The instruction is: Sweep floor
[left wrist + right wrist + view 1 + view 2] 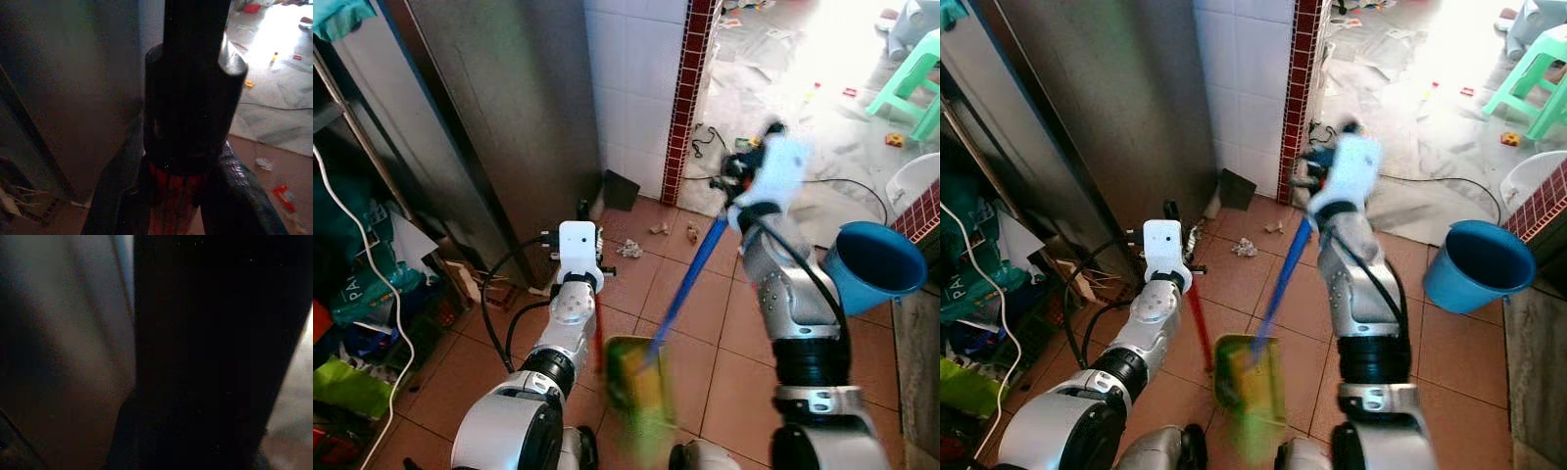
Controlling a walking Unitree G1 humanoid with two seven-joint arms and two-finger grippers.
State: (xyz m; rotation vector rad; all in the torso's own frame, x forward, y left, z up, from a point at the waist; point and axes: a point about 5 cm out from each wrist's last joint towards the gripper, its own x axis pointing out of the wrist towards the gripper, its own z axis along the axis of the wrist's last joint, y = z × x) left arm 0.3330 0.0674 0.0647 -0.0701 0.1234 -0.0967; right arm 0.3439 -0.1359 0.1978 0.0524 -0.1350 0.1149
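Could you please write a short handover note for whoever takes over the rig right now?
Left gripper: jaws shut on the red dustpan handle, held near the steel cabinet.
Right gripper: appears to hold the blue handle of the broom, which hangs low between the arms; grip not clearly visible.
Crumpled paper scraps lie unswept on the terracotta tile floor near the white tiled wall. A blue plastic bucket stands to the right.
Left: sweep scraps into the dustpan.

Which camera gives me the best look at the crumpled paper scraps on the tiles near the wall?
The left eye view: the paper scraps lie unobstructed on the brown tiles ahead of the left gripper. The right eye view shows them too, smaller. The left wrist view catches some litter at its edge; the right wrist view is too dark.
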